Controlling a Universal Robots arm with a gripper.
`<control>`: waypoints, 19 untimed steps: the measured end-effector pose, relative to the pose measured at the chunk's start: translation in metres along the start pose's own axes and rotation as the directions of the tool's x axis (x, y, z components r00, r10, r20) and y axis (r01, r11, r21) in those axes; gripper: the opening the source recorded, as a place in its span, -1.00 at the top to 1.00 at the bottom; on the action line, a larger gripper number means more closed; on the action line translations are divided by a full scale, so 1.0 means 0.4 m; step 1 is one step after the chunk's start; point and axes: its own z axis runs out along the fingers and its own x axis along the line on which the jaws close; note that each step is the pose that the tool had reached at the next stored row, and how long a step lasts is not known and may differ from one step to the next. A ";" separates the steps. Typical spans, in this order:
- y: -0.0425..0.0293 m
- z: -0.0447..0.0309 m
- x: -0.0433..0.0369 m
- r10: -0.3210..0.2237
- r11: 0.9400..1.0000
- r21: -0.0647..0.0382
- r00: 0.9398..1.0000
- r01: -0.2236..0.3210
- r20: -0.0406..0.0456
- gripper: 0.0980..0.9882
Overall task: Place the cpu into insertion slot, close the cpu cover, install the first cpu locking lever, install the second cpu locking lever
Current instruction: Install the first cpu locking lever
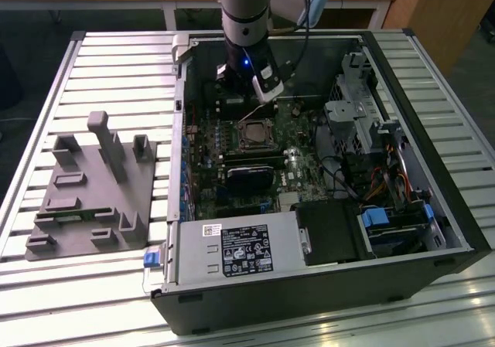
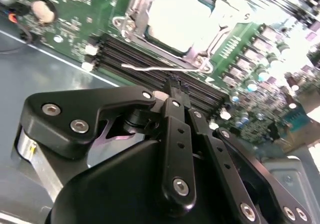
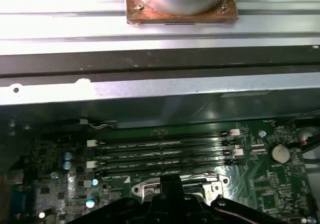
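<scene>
So here's where we're at: the open black metal computer case (image 1: pixel 433 208) lies on its side on the slatted aluminium counter (image 1: pixel 116 61), taking up the middle and the exterior view's right of it. A grey plastic fixture block with upright pegs (image 1: pixel 93 196) sits near the counter edge on the exterior view's left. The arm reaches down into the case over the green motherboard (image 2: pixel 75 14). The small square pale silvery cpu (image 2: pixel 180 17) is sitting in the black-rimmed square insertion slot (image 1: pixel 256 134), roughly mid-board. As far as we can see, the thin silvery metal cpu cover (image 2: pixel 134 22) lies flat around it, with the chip face showing through its window. The black linkage-fingered end effector (image 2: pixel 173 87) hangs just beside the slot, over the row of long black memory slots (image 3: pixel 160 151), and its two fingers look pressed together at the tip. A thin silvery wire locking lever (image 2: pixel 150 67) runs along the near side of the cover, right at the fingertips. We honestly can't tell if they're touching it or just next to it. In the exterior view a long black rectangular card (image 1: pixel 249 173) lies just beside the slot, on the side away from the arm. The big grey box with a white label (image 1: pixel 232 250) fills the case end nearest the camera. A round silver coin battery (image 3: pixel 280 153) sits on the board well off to one side of the slot.
</scene>
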 end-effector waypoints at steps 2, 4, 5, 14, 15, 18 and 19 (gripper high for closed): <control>0.000 0.002 0.000 -0.003 1.000 0.000 1.000 0.003 0.018 0.98; -0.001 0.005 0.000 -0.004 1.000 0.000 1.000 0.004 0.031 0.98; -0.002 0.006 0.001 -0.004 1.000 0.000 0.999 0.004 0.037 0.98; -0.005 0.021 -0.002 0.010 1.000 0.003 0.997 -0.011 0.078 0.98; -0.004 0.022 -0.002 0.015 1.000 0.004 0.997 -0.016 0.079 0.98; 0.010 0.029 -0.001 0.021 1.000 0.004 0.997 -0.021 0.080 0.98; 0.016 0.032 0.000 0.021 1.000 0.004 0.997 -0.021 0.081 0.98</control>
